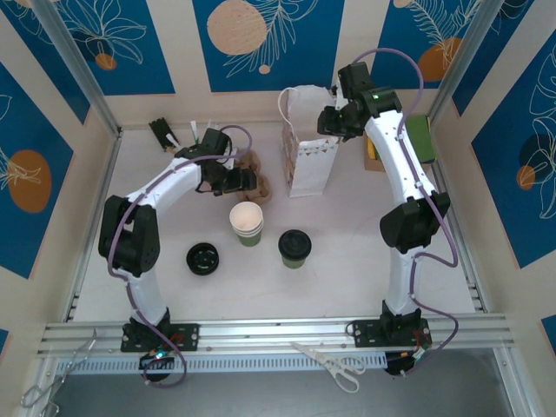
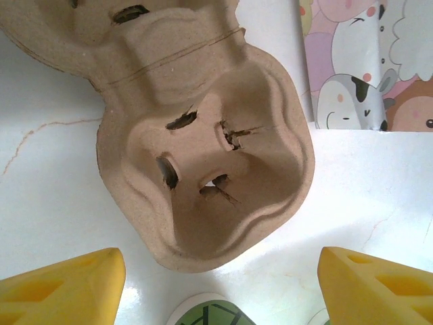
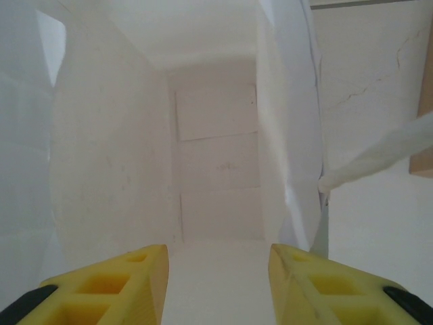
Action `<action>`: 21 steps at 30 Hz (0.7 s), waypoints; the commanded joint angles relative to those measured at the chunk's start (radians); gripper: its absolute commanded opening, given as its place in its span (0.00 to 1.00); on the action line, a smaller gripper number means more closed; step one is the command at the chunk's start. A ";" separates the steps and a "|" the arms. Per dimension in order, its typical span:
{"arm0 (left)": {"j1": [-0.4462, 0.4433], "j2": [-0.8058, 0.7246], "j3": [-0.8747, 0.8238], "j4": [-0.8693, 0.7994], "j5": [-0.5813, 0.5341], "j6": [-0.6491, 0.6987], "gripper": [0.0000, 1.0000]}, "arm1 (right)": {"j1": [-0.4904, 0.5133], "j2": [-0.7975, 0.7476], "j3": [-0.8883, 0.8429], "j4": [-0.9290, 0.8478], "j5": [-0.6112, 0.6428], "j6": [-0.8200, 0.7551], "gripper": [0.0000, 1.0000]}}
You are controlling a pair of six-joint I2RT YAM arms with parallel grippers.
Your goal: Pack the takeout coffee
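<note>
Scissors (image 1: 334,365), one pair, lie on the near rail between the two arm bases. Mid-table stand, left to right: one lone black lid (image 1: 202,259), one stack of lidless green cups (image 1: 247,223), and one takeout coffee (image 1: 294,247), upright, lidded, touching neither gripper. Farther back are one pulp cup carrier (image 2: 203,149) and, to its right, one white bag (image 1: 308,156). Left gripper (image 2: 220,274) hovers over the carrier, jaws wide, empty. Right gripper (image 3: 216,271) sits at the bag mouth, jaws partly apart, nothing between them.
</note>
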 commanded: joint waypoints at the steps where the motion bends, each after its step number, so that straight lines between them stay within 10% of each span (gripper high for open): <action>1: -0.007 -0.040 -0.011 -0.021 0.012 0.004 0.75 | 0.012 -0.071 -0.023 -0.035 -0.013 -0.022 0.45; 21: -0.005 -0.137 -0.006 -0.047 0.013 -0.007 0.75 | -0.006 -0.034 0.018 -0.048 -0.011 -0.012 0.50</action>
